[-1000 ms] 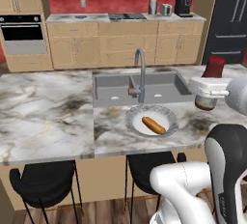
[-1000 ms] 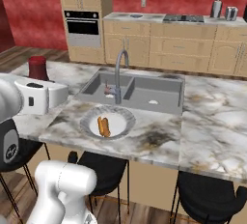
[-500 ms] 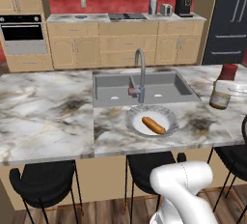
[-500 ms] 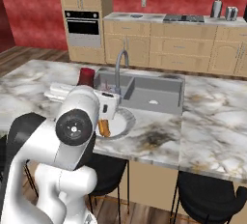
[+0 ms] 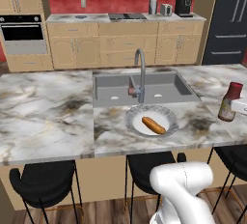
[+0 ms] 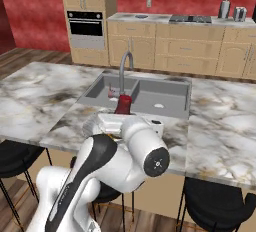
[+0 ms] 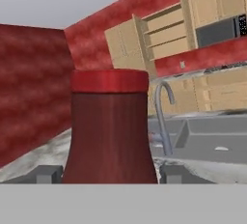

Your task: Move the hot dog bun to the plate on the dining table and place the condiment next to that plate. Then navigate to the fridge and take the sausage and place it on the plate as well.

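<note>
Nearest, black round stools tucked under the front edge of the long white-grey veined marble table. On the table near that edge, a large round plate with white centre and greyish glassy rim, carrying a small elongated orange-brown hot dog bun lying slantwise on the white centre. Off to the plate's right, apart from it and close to the right border of the left base view, a small dark-red condiment bottle with a red cap and pale label, upright. Claw set around the bottle's lower body in the hand view, one dark fingertip on each side, jaws partly spread and closed against the bottle. Cannot tell whether the bottle's base touches the table or hangs just above it. In the right base view, the same bottle rising behind the white arm, in front of the sink. Past the plate, an inset grey double sink with an arched steel tap. Farther back, pale wooden wall cabinets below a red wall, a built-in oven at the left, and a tall black fridge with long silvery handles at the far right.
</note>
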Robot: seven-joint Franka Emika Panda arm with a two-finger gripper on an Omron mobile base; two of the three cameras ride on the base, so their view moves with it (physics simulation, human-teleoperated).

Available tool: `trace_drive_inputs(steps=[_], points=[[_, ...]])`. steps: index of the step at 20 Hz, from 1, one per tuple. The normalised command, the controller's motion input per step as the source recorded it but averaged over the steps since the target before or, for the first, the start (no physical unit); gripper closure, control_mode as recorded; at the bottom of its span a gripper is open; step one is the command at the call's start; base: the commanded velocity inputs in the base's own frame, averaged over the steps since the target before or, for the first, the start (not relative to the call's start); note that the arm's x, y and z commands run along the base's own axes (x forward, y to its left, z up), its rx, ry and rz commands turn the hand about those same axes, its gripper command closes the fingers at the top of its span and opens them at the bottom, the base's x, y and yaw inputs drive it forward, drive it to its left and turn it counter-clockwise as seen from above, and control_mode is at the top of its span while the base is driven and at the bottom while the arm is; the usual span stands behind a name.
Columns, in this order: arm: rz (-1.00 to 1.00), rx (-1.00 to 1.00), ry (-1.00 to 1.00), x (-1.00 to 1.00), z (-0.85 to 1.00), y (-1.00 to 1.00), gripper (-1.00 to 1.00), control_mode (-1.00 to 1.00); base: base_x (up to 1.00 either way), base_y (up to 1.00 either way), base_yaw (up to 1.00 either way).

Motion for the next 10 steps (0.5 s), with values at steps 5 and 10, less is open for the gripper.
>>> trace_drive_inputs(steps=[5, 10], points=[[0.17, 0.0, -0.06, 0.31, -0.51, -0.39, 1.0, -1.0, 0.0, 0.0, 0.0], [0.14, 0.0, -0.06, 0.46, -0.38, -0.1, 1.0, -1.0, 0.0, 0.0, 0.0]])
